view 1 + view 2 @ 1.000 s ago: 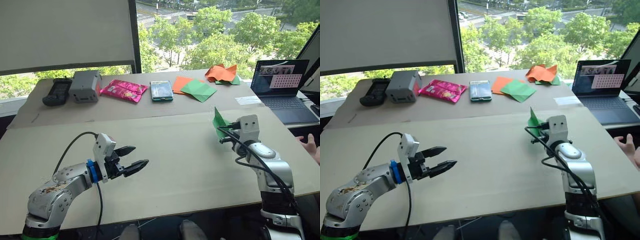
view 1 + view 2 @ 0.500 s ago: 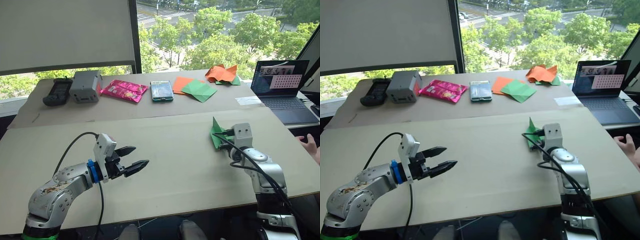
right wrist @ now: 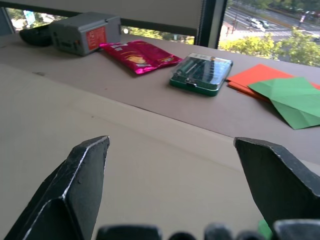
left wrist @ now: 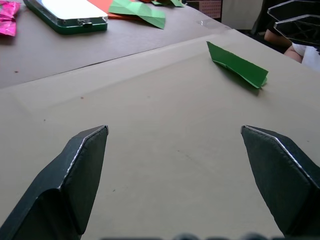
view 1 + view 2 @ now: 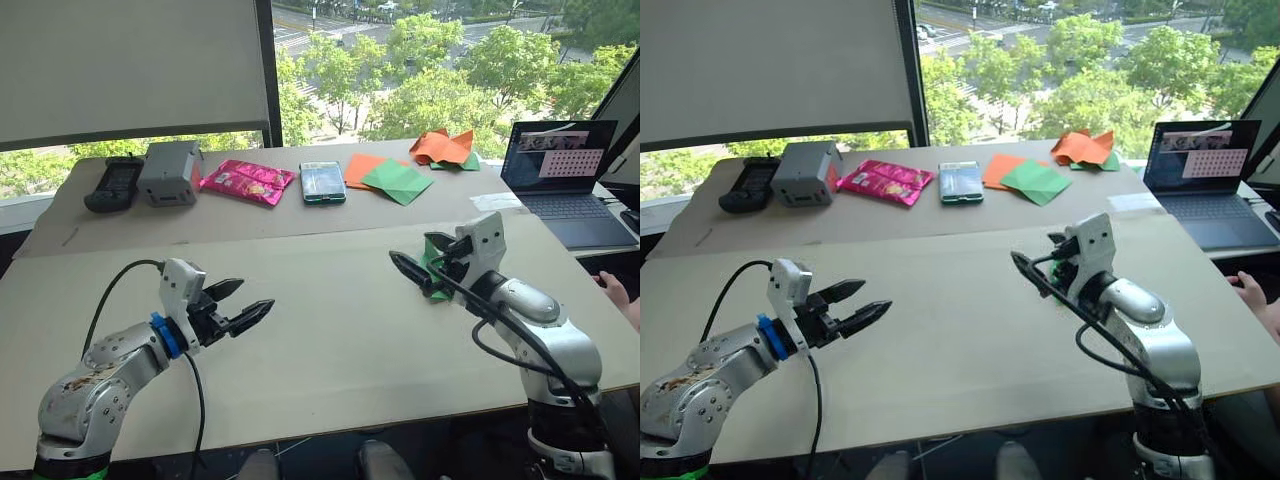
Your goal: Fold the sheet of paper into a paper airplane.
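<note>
The paper airplane [image 4: 238, 65], a small wedge of folded bright green paper, lay on the bench [image 5: 340, 330] just beside the right gripper [image 5: 432, 262], partly hidden behind it in the head views and seen whole from the left wrist. That gripper had its fingers spread wide with nothing between them, and the left gripper [image 5: 238, 305] hovered well apart over the near side of the bench, also spread wide and holding nothing. The wedge looked very light and thin, likely to slide on the smooth board or spring open at its creases if nudged. Its layered flaps should be stiffer than a single sheet, so a pinch across the thick folded spine near the middle seemed safer than one at the flimsy pointed tip.
</note>
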Available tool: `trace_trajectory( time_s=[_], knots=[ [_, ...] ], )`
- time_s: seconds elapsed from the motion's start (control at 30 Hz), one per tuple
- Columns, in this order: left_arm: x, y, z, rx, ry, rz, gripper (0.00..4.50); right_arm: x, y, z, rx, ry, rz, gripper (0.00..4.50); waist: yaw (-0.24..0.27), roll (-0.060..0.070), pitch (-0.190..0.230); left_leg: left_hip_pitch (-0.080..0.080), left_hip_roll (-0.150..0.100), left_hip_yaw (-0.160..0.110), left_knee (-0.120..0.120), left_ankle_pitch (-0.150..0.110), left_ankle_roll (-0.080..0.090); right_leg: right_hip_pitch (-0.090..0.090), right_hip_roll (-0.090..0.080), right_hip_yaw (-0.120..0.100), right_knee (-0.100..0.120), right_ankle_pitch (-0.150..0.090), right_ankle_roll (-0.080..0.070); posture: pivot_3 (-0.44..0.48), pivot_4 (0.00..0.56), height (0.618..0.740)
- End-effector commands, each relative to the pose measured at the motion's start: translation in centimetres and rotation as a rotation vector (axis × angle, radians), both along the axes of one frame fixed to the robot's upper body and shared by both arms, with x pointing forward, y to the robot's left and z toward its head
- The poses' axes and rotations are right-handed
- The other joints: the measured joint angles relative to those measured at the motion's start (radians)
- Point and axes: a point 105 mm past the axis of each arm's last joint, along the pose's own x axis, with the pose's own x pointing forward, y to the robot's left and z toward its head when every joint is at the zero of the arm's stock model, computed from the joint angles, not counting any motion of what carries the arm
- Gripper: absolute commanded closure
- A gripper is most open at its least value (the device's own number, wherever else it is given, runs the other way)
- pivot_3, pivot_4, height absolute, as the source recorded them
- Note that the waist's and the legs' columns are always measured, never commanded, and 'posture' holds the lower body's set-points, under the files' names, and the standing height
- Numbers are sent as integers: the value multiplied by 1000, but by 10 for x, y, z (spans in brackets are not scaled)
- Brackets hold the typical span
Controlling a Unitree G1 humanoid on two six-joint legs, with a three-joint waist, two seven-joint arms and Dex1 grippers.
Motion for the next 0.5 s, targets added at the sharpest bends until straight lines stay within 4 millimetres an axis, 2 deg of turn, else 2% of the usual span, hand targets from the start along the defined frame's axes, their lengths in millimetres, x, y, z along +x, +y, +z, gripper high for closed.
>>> trace_trajectory(
  time_s=[0.03,0.13,0.23,0.5],
  knots=[
    [0,37,4,24,-56,175,0,-14,13,-22,-92,19,98,30,0,-1,0,0,0,0,0,0,0,0,-1,0,0,0,0,0,150,721],
    [-6,54,-1,52,-57,242,0,-10,10,-39,-130,51,68,30,1,-2,1,-1,0,1,1,0,-1,-2,-2,0,-1,0,0,0,150,721],
    [-12,64,-6,63,-49,275,0,-3,7,-46,-117,71,27,30,4,-2,2,-3,0,2,1,-1,-2,-7,-2,0,-1,-1,-1,0,150,721],
    [-15,60,-9,61,-54,263,0,7,-3,-50,-126,64,-23,30,20,-2,1,-7,0,2,1,-1,-2,-10,-2,0,-1,-1,-1,0,150,721]
  ],
)
